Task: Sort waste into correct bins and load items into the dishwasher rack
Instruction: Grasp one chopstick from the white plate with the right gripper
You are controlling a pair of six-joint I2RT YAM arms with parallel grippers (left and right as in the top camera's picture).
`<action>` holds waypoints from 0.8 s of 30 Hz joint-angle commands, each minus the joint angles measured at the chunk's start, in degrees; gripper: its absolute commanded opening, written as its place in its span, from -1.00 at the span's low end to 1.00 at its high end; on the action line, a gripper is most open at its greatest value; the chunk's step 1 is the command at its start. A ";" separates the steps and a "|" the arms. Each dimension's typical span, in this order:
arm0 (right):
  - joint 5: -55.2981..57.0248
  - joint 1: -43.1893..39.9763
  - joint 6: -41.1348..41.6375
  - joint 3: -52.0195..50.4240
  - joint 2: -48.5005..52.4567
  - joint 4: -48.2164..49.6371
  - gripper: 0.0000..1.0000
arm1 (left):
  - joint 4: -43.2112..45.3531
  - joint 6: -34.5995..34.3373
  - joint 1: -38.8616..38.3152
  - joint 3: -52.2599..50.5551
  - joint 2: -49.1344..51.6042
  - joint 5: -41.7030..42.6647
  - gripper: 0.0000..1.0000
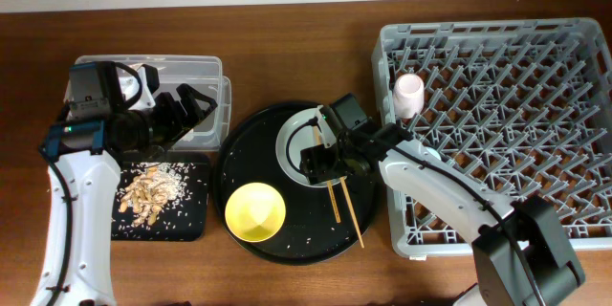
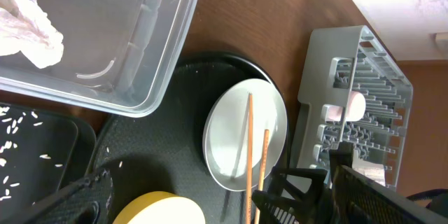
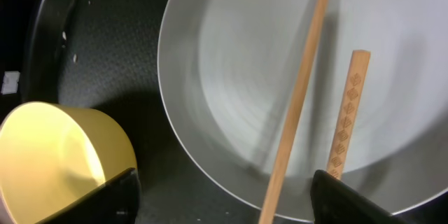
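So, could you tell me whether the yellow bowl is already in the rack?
No, the yellow bowl sits on the round black tray, outside the rack.

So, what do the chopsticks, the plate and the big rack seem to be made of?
Chopsticks: wood, light brown and matt, with a pattern stamped near one end.
Plate: probably ceramic or melamine; pale grey-white, smooth, with a soft sheen.
Rack: moulded plastic, grey and matt, judging by its lattice of pegs.

The plate (image 1: pixel 290 149) has its left half bare; the chopsticks (image 1: pixel 338 203) cross its right half. The yellow bowl (image 1: pixel 254 211) stands just below-left of it, and the rack (image 1: pixel 478 31) wall is near on its right.
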 commanded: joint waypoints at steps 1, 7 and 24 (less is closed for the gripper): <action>2.34 0.63 0.31 -0.20 -0.46 0.07 0.14 | -0.02 0.57 0.13 0.00 -0.66 0.22 0.99; 6.80 0.61 0.31 -0.20 -0.46 -0.15 -0.15 | 0.00 0.57 0.13 0.00 -0.66 0.22 0.99; 16.52 0.57 0.28 -0.68 5.27 -0.11 -0.23 | -0.02 0.57 0.13 0.00 -0.66 0.22 0.99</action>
